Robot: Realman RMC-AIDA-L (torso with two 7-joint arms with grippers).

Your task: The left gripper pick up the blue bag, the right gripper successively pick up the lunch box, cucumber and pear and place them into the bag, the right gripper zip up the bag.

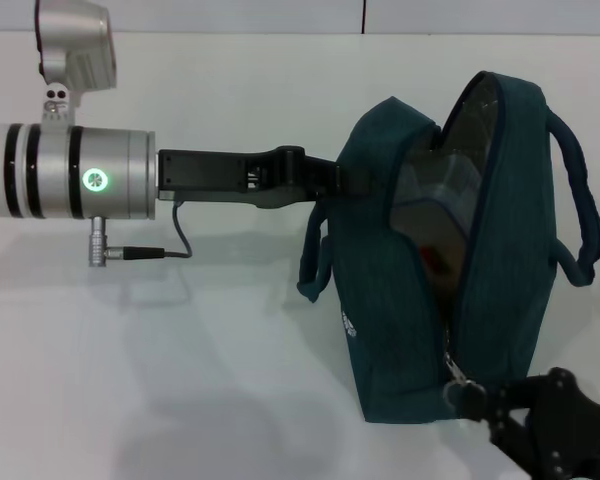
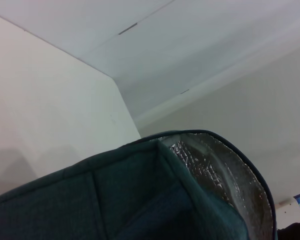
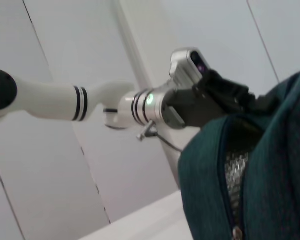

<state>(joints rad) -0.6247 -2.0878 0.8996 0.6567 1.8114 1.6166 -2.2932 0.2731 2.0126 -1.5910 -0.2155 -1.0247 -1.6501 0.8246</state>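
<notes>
The blue bag (image 1: 390, 300) stands on the white table with its mouth open, showing the silver lining (image 2: 225, 175). My left gripper (image 1: 335, 178) reaches in from the left and is shut on the bag's upper left side by a handle; the right wrist view shows it too (image 3: 225, 97). Inside the bag lies the translucent lunch box (image 1: 435, 195), with an orange-red patch below it. I cannot make out the cucumber or the pear. My right gripper (image 1: 485, 400) sits at the bag's near end, shut on the zipper pull (image 1: 454, 378).
The white table (image 1: 180, 380) spreads under and to the left of the bag. The second handle (image 1: 580, 220) loops out on the bag's right side. A grey cable (image 1: 170, 245) hangs under the left wrist.
</notes>
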